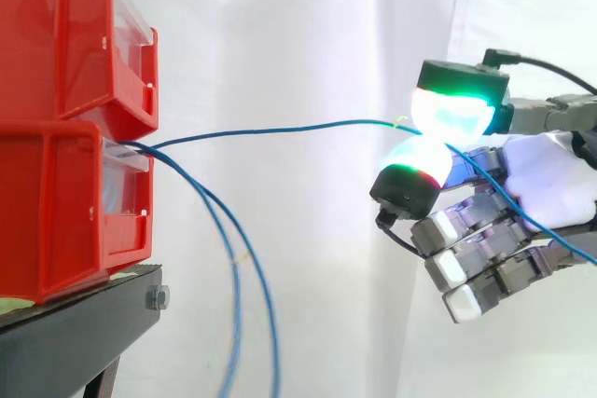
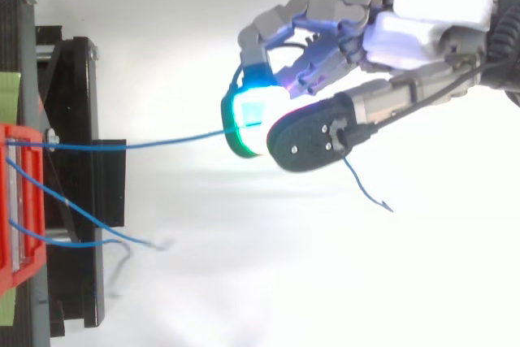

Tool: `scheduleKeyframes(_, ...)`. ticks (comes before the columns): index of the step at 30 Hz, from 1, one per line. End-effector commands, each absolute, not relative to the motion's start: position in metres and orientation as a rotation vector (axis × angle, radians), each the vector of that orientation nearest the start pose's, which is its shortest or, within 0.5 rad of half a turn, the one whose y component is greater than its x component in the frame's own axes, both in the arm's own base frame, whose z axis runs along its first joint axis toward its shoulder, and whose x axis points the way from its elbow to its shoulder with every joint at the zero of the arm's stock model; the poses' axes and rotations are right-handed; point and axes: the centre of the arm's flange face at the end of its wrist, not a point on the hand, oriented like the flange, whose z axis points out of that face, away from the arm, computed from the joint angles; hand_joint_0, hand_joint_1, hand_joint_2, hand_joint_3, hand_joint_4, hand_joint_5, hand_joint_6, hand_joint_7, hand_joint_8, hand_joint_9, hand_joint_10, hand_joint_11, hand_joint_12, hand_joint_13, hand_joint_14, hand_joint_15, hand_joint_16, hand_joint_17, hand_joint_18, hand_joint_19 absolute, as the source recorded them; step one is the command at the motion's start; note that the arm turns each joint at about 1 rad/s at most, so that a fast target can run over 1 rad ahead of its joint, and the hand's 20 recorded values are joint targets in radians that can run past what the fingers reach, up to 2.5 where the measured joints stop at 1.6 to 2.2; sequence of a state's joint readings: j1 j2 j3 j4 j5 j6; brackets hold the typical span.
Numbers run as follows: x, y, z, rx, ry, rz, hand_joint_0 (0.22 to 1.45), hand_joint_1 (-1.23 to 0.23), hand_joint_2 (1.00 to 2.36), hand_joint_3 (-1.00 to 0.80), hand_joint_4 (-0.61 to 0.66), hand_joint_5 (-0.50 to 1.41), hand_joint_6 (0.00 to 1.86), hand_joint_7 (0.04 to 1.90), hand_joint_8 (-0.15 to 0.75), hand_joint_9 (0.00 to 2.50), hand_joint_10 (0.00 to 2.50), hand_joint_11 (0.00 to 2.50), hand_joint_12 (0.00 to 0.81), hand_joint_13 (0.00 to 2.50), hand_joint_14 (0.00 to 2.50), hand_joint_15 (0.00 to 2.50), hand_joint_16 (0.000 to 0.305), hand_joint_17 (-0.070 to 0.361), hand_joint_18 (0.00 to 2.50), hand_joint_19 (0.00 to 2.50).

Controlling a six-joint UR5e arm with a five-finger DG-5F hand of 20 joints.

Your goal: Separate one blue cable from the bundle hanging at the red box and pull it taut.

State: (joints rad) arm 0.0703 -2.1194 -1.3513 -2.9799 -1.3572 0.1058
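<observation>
The hand (image 1: 550,184) is seen closed on one blue cable (image 1: 280,130) — the cable is pinched between two glowing pads (image 1: 452,109), with the other fingers curled beneath. This cable is stretched almost level from the lower of the stacked red bins (image 1: 65,90) to the hand. The remaining blue cables (image 1: 252,263) are seen hanging beside the black stand (image 1: 84,319) — well apart from the hand.

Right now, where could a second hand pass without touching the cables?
Free: below the taut cable, between the hanging cables and the hand; also above it, beside the upper bin. Crowded: at the lower bin, where cables emerge.
</observation>
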Motion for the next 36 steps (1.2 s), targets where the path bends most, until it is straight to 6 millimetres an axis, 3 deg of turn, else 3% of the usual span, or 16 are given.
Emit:
scheduleKeyframes(1,0.6793,-0.1165,0.2838,1.456,1.120,0.994,0.58,-0.74,1.02,-0.09,0.00,-0.15,0.86,1.21,0.306,0.83,0.02,1.08,0.409,0.89,0.02,0.74,0.057,0.129,0.69,0.44)
scheduleKeyframes(10,0.6813,-0.1100,0.2835,1.452,1.106,0.980,0.58,-0.75,1.02,-0.07,-0.01,-0.15,0.86,1.22,0.314,0.85,0.02,1.09,0.412,0.92,0.02,0.78,0.058,0.130,0.71,0.44)
scheduleKeyframes(14,0.6817,-0.1087,0.2836,1.442,1.116,0.976,0.59,-0.74,1.02,-0.07,-0.01,-0.15,0.86,1.22,0.316,0.88,0.01,1.13,0.424,1.05,0.02,0.99,0.057,0.129,0.74,0.47)
scheduleKeyframes(21,0.6818,-0.1089,0.2838,1.436,1.117,0.969,0.59,-0.74,1.02,-0.07,-0.01,-0.15,0.86,1.20,0.315,1.01,0.01,1.44,0.381,1.34,0.04,1.66,0.056,0.125,0.96,0.76)
scheduleKeyframes(22,0.6818,-0.1089,0.2838,1.436,1.117,0.969,0.60,-0.74,1.02,-0.08,-0.01,-0.15,0.86,1.20,0.314,1.05,0.00,1.51,0.377,1.28,0.36,1.61,0.054,0.123,1.02,0.84)
scheduleKeyframes(27,0.6818,-0.1089,0.2838,1.436,1.117,0.969,0.60,-0.74,1.02,-0.08,0.00,-0.15,0.86,1.19,0.309,1.06,0.12,1.59,0.369,1.18,1.11,1.48,0.049,0.111,1.15,1.04)
scheduleKeyframes(33,0.6812,-0.1102,0.2831,1.438,1.116,0.966,0.61,-0.73,1.02,-0.08,-0.01,-0.15,0.86,1.19,0.297,1.07,0.30,1.60,0.365,1.13,1.51,1.47,0.047,0.106,1.22,1.17)
scheduleKeyframes(36,0.6817,-0.1091,0.2838,1.437,1.116,0.968,0.61,-0.73,1.02,-0.09,0.00,-0.16,0.86,1.19,0.290,1.07,0.52,1.59,0.364,1.08,1.80,1.46,0.046,0.103,1.26,1.24)
